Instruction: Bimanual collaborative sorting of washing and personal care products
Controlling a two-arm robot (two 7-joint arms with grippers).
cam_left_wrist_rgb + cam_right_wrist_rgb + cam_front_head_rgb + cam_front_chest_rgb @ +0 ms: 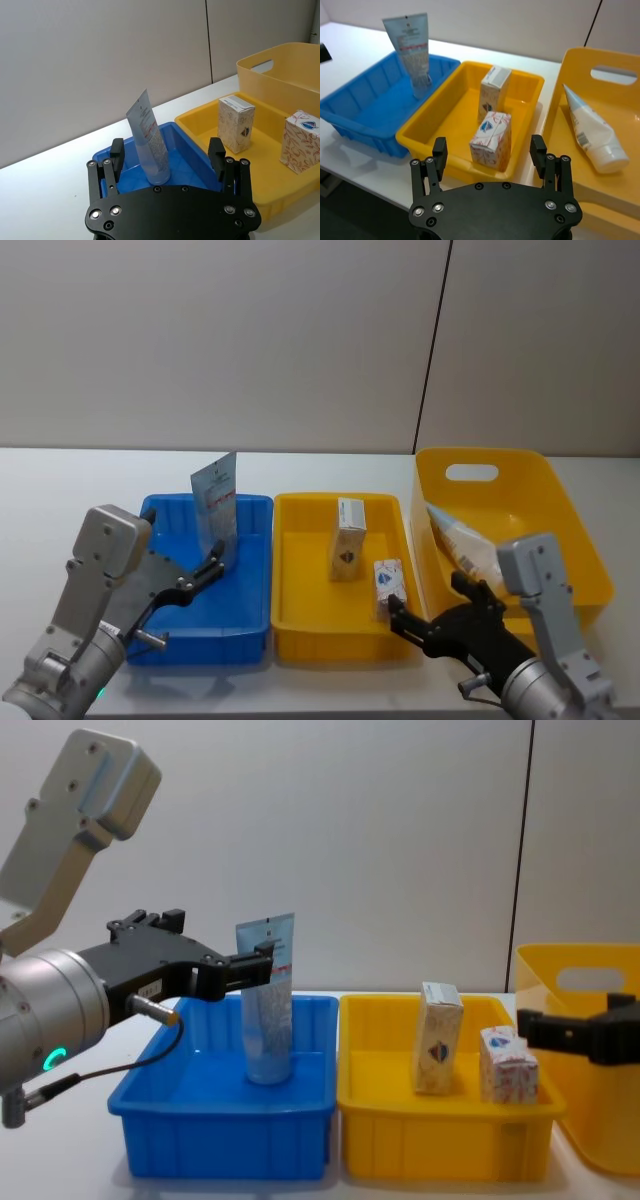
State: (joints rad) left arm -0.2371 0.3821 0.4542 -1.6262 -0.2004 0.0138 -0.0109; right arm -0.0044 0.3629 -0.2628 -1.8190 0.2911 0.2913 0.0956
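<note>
When counted: two tubes, two cartons. Bluish tube upright in blue tray, wide tube lying in yellow basket, cream carton and small white carton standing in yellow tray. Spread wide at bluish tube, left gripper, holding nothing; likewise spread and empty, right gripper, near small white carton.

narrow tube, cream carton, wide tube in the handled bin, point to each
narrow tube (268, 1020), chest view, mid body
cream carton (347, 555), head view, front face
wide tube (588, 131), right wrist view, printed body
</note>
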